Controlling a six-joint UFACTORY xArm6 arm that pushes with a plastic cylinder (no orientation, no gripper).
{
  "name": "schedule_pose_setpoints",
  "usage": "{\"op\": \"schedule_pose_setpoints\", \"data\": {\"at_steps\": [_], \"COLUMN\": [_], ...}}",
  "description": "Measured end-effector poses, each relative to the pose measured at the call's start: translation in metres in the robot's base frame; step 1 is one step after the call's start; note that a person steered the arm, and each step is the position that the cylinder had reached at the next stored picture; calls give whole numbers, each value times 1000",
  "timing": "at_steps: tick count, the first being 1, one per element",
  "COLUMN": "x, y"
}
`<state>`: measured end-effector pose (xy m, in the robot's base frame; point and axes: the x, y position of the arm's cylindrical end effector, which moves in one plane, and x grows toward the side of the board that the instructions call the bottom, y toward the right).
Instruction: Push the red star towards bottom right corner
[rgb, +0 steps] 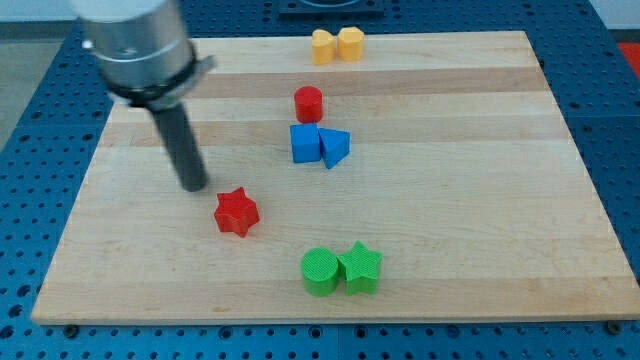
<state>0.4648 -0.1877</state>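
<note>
Jawless, my tip (194, 186) is sitting just upper-left of the red star (237, 212), not touching. Light, rigid and slippery-looking, it is probably wanting contact on its upper-left points.

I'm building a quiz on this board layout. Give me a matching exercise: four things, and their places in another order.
Things:
1. red star
2. yellow blocks
3. green star
4. my tip

Places:
A. view's top edge
B. up-left of the red star
C. touching the green cylinder
D. left of centre, alone

Pairs: 1-D, 2-A, 3-C, 4-B
</note>
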Motion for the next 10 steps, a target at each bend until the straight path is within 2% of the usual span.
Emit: {"op": "schedule_pose_setpoints", "data": {"at_steps": [1, 2, 4, 5, 6, 7, 8, 10], "x": [20, 40, 40, 30, 24, 47, 69, 70], "y": [-30, 7, 186, 185, 136, 122, 132, 273]}}
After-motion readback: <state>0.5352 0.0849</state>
